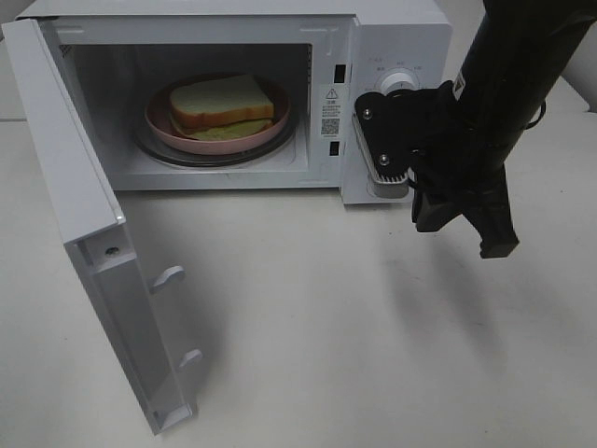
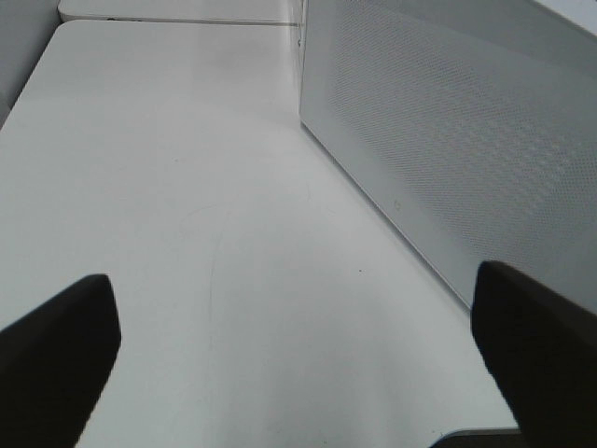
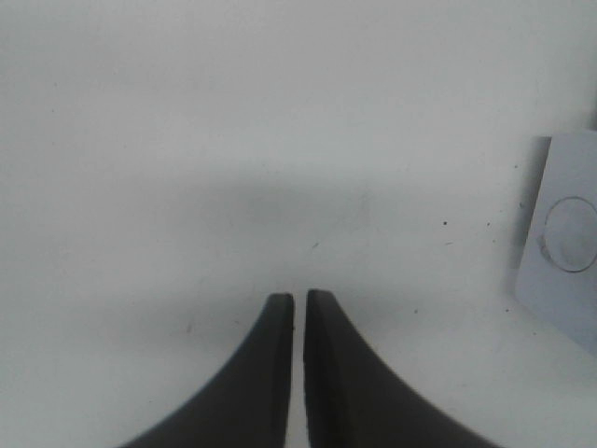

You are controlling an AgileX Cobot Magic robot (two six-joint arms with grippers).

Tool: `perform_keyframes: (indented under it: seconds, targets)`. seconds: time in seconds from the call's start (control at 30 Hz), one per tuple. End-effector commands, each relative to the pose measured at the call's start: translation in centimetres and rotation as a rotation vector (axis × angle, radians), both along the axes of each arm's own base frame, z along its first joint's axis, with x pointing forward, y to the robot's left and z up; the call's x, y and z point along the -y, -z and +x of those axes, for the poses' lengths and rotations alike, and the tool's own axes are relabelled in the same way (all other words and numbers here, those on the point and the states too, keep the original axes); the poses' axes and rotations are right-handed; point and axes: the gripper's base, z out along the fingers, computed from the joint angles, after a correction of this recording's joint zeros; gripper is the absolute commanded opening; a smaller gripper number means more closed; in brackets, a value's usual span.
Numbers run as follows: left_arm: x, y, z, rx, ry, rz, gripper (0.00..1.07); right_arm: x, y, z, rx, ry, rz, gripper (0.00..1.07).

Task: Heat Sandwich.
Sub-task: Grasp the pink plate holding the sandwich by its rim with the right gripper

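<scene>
The high camera shows one white microwave (image 1: 399, 42) on the table (image 1: 336, 336), its single door (image 1: 79, 224) swung fully open with two latch hooks (image 1: 169, 276) on the inner edge. Inside, one sandwich (image 1: 224, 103) lies on one round pink plate (image 1: 199, 143) set on the glass turntable (image 1: 160, 151). One black right arm (image 1: 508, 84) hangs in front of the control panel, partly covering the one dial (image 1: 399, 81).

The left wrist camera shows the left gripper (image 2: 294, 303) wide apart, two dark fingers (image 2: 56, 359) with nothing between them, over bare table beside the microwave's perforated side wall.

The right wrist camera shows the right gripper (image 3: 299, 306) above the table, its two fingers (image 3: 270, 373) almost together with only a thin slit between them, holding nothing. One pale flat piece (image 3: 560, 252) marked with a faint circle sits at the frame's edge; what it is cannot be told.
</scene>
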Motion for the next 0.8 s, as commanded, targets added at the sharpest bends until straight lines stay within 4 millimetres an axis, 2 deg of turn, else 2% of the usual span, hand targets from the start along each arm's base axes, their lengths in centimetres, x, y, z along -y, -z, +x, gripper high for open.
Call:
perform_keyframes:
  seconds: [0.03, 0.1, 0.2, 0.23, 0.27, 0.3, 0.37, 0.4, 0.43, 0.47, 0.5, 0.53, 0.6, 0.8]
  targets:
    - [-0.02, 0.03, -0.11, 0.008, -0.002, 0.002, 0.98, 0.34, -0.38, 0.09, 0.021, -0.078, -0.024, 0.11]
    - [-0.02, 0.03, -0.11, 0.008, -0.002, 0.002, 0.98, 0.33, -0.39, 0.14, 0.028, -0.081, -0.027, 0.13]
    - [-0.02, 0.03, -0.11, 0.008, -0.002, 0.002, 0.98, 0.22, -0.43, 0.34, 0.049, -0.056, -0.011, 0.27]
    - [-0.02, 0.03, -0.11, 0.008, -0.002, 0.002, 0.98, 0.22, -0.43, 0.34, 0.049, -0.056, -0.011, 0.27]
    - [-0.02, 0.03, -0.11, 0.008, -0.002, 0.002, 0.98, 0.17, -0.45, 0.41, 0.057, -0.037, -0.002, 0.33]
    - [-0.02, 0.03, -0.11, 0.008, -0.002, 0.002, 0.98, 0.08, -0.49, 0.57, 0.073, 0.012, 0.018, 0.46]
    - [-0.02, 0.03, -0.11, 0.008, -0.002, 0.002, 0.98, 0.01, -0.51, 0.64, 0.079, 0.072, 0.035, 0.6]
    - [-0.02, 0.03, -0.11, 0.008, -0.002, 0.002, 0.98, 0.01, -0.51, 0.64, 0.079, 0.072, 0.035, 0.6]
    - [-0.02, 0.03, -0.11, 0.008, -0.002, 0.002, 0.98, 0.01, -0.51, 0.64, 0.077, 0.094, 0.04, 0.68]
    - [-0.02, 0.03, -0.11, 0.008, -0.002, 0.002, 0.98, 0.02, -0.5, 0.6, 0.073, 0.113, 0.042, 0.83]
    - [-0.02, 0.03, -0.11, 0.008, -0.002, 0.002, 0.98, 0.02, -0.5, 0.6, 0.073, 0.113, 0.042, 0.9]
    - [-0.02, 0.03, -0.11, 0.008, -0.002, 0.002, 0.98, 0.02, -0.5, 0.6, 0.073, 0.113, 0.042, 0.9]
    - [-0.02, 0.03, -0.11, 0.008, -0.002, 0.002, 0.98, 0.02, -0.5, 0.6, 0.073, 0.113, 0.042, 1.0]
    - [-0.02, 0.03, -0.11, 0.008, -0.002, 0.002, 0.98, -0.08, -0.51, 0.59, 0.076, 0.108, 0.044, 0.98]
